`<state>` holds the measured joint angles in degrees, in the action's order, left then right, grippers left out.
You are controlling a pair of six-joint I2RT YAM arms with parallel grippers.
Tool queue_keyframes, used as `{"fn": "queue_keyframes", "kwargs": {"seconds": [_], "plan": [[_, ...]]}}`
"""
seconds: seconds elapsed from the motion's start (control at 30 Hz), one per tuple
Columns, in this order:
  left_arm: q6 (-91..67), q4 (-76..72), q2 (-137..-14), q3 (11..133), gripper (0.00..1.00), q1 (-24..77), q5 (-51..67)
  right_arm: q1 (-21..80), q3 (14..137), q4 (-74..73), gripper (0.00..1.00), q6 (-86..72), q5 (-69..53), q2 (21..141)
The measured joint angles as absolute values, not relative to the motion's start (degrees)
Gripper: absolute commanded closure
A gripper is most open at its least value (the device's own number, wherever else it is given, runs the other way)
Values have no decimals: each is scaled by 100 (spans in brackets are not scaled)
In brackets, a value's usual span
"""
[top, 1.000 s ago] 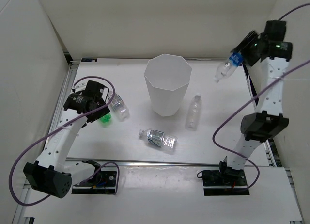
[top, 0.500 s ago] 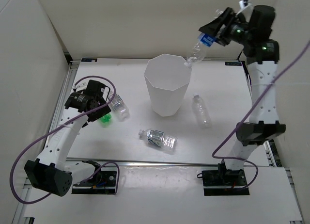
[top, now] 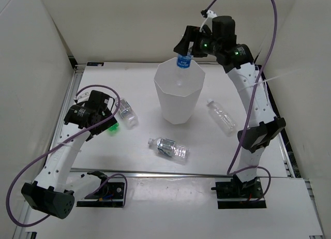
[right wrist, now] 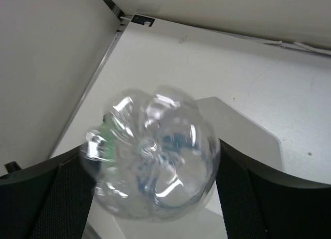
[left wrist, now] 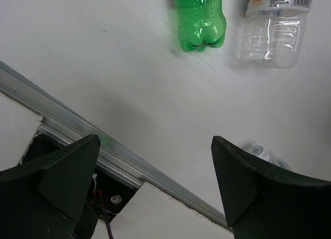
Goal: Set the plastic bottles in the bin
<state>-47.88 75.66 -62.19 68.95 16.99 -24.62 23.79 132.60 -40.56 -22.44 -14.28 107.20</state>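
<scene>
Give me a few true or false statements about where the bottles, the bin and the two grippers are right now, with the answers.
The blue-labelled bottle hangs over the mouth of the bin, at the right gripper. True.
The green bottle is inside the bin. False: it lies on the table by the left gripper.
The left gripper is open and empty. True.
The bin lies on its side. False: it stands upright.

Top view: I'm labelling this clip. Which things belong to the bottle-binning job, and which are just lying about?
Job: bin; blue-labelled bottle over it; green bottle; clear bottle beside that; front bottle; right-hand bottle.
Not the job: table; metal rail.
</scene>
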Motion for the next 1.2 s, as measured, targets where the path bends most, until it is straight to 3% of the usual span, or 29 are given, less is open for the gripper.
{"fn": "queue_keyframes", "kwargs": {"seconds": [0.2, 0.4, 0.67, 0.77, 0.9, 1.2], "plan": [[-4810, 7609, -6202, 6895, 0, 1699, -2462, 2665, 13194, -4101, 1, -1820, -716, 10720], [-4810, 7612, -6202, 6890, 0, 1699, -2462, 2510, 12982, -4272, 1, -1780, 666, 10379], [-4838, 7502, -6202, 6554, 0, 1737, -2443, 403, 10798, -4027, 1, -2132, 2095, 8726], [-4856, 7450, -6217, 6534, 0, 1743, -2436, -185, 9802, -4014, 1, -2344, 1898, 8691], [-4895, 7402, -6222, 6534, 0, 1743, -2438, -438, 8571, -4154, 9, -2377, 808, 9105], [-5009, 7360, -6208, 6294, 0, 1767, -2467, 16, 7839, -4202, 5, -1796, -1076, 10079]]}}
